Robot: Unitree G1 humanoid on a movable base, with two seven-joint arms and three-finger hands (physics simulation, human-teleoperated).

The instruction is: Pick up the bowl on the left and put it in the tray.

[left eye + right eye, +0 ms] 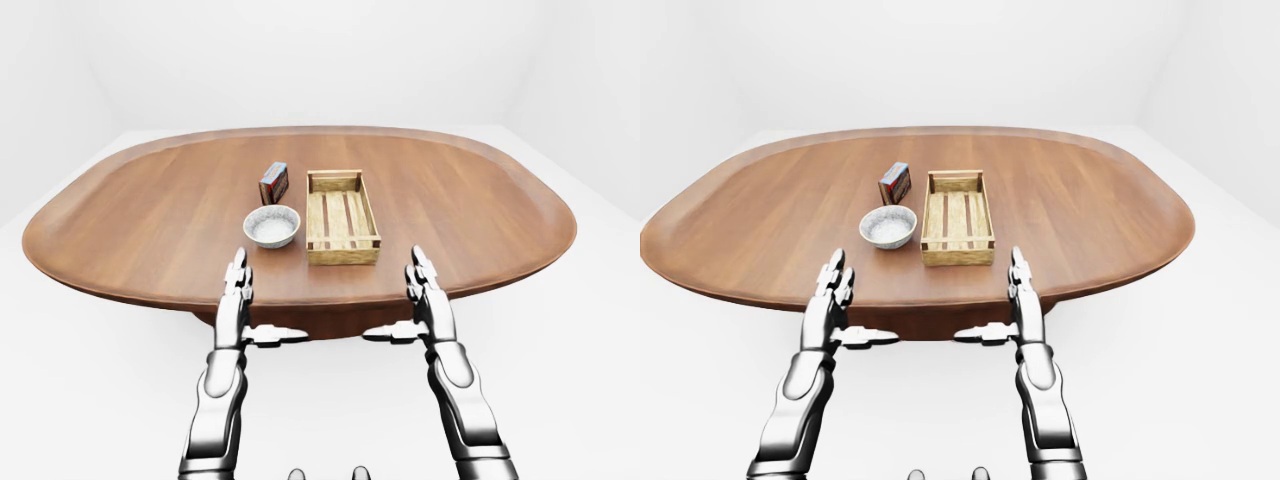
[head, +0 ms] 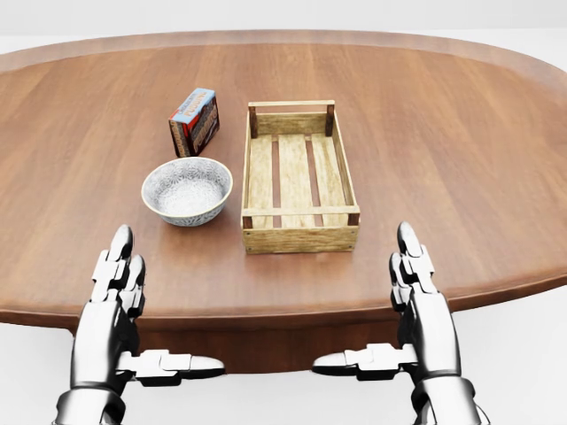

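Note:
A grey-white patterned bowl (image 2: 187, 189) stands upright on the brown oval table (image 2: 461, 142), just left of a slatted wooden tray (image 2: 297, 177) that holds nothing. My left hand (image 2: 133, 310) hovers at the table's near edge, below the bowl and apart from it, fingers straight and thumb pointing right: open. My right hand (image 2: 399, 305) mirrors it below the tray's right corner, also open and holding nothing.
A small red and blue box (image 2: 194, 121) lies tilted above the bowl, close to the tray's upper left corner. The table edge (image 2: 292, 312) runs just under both hands. White floor and walls surround the table.

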